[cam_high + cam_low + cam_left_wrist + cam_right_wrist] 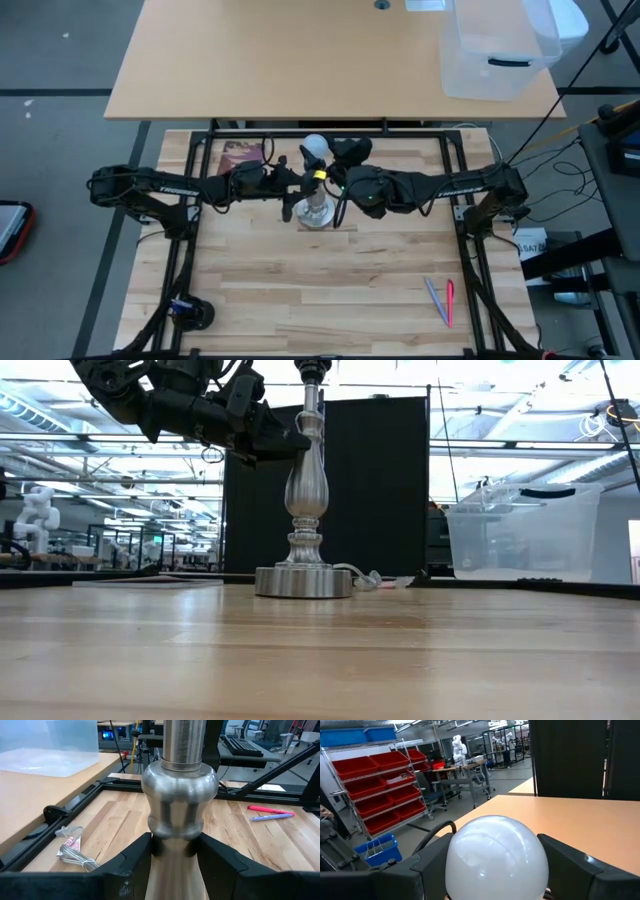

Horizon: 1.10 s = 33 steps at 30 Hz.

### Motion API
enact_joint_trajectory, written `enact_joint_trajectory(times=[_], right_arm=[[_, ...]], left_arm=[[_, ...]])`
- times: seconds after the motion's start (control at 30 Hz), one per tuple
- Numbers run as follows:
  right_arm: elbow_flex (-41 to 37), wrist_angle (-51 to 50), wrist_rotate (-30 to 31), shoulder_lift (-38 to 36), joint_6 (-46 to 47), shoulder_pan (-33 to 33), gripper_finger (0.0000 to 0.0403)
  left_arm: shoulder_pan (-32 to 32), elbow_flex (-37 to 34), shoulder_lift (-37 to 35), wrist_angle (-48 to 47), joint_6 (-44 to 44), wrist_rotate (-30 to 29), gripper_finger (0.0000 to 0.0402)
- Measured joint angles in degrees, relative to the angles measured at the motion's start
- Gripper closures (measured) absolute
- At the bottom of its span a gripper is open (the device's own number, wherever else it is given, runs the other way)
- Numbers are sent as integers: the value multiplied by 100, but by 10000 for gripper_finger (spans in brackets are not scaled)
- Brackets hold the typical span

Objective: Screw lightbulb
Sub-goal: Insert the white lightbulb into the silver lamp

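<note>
My left jaws (pixel 172 852) are clamped on the narrow neck of the silver metal lamp stand (pixel 303 510), just under its rounded bulge, one dark finger (pixel 131 865) on each side. My right jaws (pixel 495 865) are closed around the small white round-headed lightbulb (pixel 496 856), which sits between the two fingers with its dome facing the wrist camera. From above, the lightbulb (pixel 314 148) is at the top of the stand, between my two arms, which meet over the middle of the pale wooden slatted surface (pixel 300 290).

The stand's round base (pixel 303 581) rests flat on that surface, with a thin cord trailing beside it. Near my right arm's side lie a pink pen (pixel 449 302) and a pale purple pen (pixel 434 298), close together. A small crumpled wrapper (pixel 71 847) lies on the boards near the black metal frame (pixel 200 140) that borders the surface. Beyond it stands a second, smooth tan table (pixel 300 60) carrying a clear plastic bin (pixel 495 50).

The room behind is a large workshop: red storage bins on wire shelving (pixel 375 785), a blue crate (pixel 377 852) on the floor, and a dark panel (pixel 380 480) behind the stand.
</note>
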Motion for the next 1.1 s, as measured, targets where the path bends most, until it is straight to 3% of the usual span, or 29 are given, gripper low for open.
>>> enact_joint_trajectory(times=[0.53,0.9,1.1], right_arm=[[0,41,172,111,11,82,146],[-74,-260,56,255,-115,130,88],[-24,-127,189,208,-142,121,83]], left_arm=[[2,-2,11,88,44,136,250],[28,-2,11,121,38,189,250],[32,0,11,91,29,167,250]])
